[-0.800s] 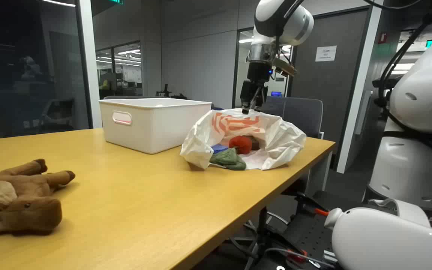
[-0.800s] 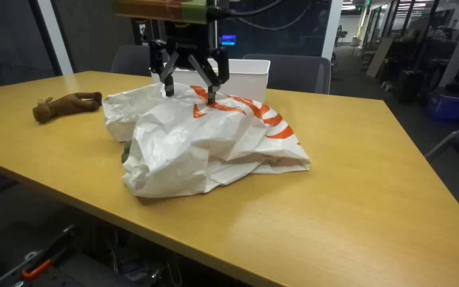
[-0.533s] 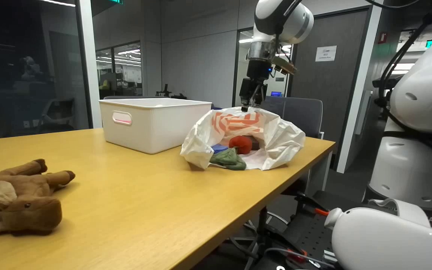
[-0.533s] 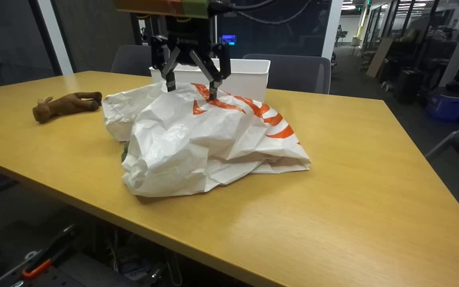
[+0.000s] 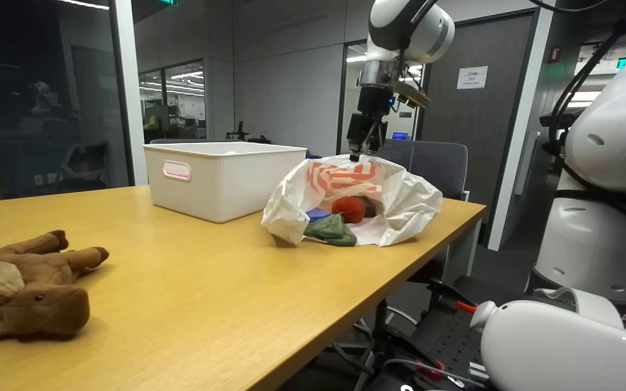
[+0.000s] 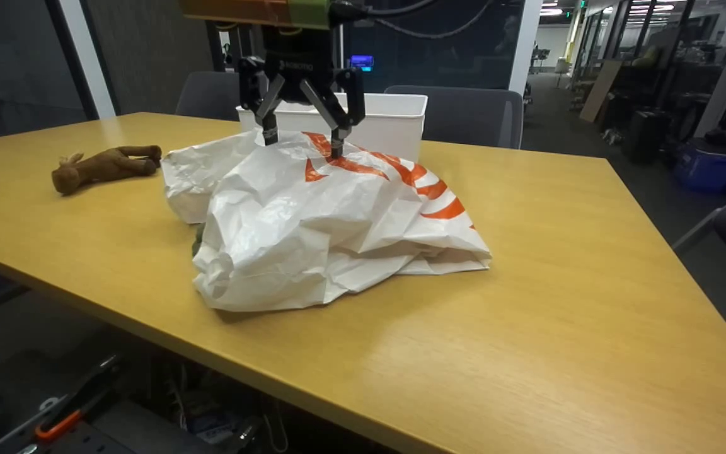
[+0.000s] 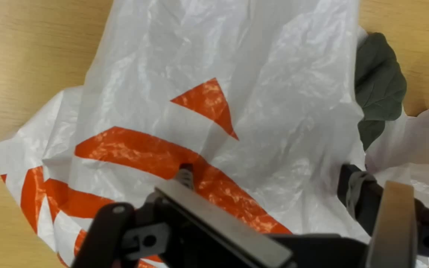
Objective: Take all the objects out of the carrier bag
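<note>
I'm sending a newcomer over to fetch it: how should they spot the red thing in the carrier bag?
On the yellowish table, find the crumpled white carrier bag beside the white bin. In an exterior view, its open mouth shows the red thing behind a green cloth-like lump. It alone is red and rounded, unlike that lump or the blue piece.

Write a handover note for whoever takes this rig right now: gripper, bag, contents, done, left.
Gripper: open, gripping nothing, at the top of the carrier bag; contact unclear.
Bag: on the table, mouth open.
Contents: red round item, blue piece and a dark item beside the red one, inside; green cloth-like lump at the mouth.
Done: brown plush toy lies outside; whether it came from the bag can't be told.
Left: those four, plus anything hidden deeper.
</note>
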Controlling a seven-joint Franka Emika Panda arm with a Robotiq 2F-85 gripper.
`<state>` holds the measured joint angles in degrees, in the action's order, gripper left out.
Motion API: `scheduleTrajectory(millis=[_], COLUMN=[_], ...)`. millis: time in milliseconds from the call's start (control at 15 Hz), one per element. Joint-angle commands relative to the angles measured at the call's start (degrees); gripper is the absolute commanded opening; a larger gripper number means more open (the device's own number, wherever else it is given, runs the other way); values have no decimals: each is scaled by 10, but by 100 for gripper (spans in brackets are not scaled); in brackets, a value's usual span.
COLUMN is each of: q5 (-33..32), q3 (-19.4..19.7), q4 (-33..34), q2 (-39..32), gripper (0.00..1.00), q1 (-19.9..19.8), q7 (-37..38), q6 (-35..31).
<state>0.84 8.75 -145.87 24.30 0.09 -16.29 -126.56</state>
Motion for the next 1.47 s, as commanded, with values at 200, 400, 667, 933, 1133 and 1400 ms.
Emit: scheduleTrajectory(millis=[200,400,667,933,1133,1400], q5=[-70,-97,-60,-40,-57,-92], q3=[-33,-58,-94,-136,-148,-135], q4=[-30,-80,-164,-131,-133,-127], q2=[78,162,245,179,115,11], gripper=[100,100,100,100,100,100], q1=[-27,-14,64,142,142,101], q7=[19,25,9,13,20,18], q6=[-12,-4,8,-17,-56,-123])
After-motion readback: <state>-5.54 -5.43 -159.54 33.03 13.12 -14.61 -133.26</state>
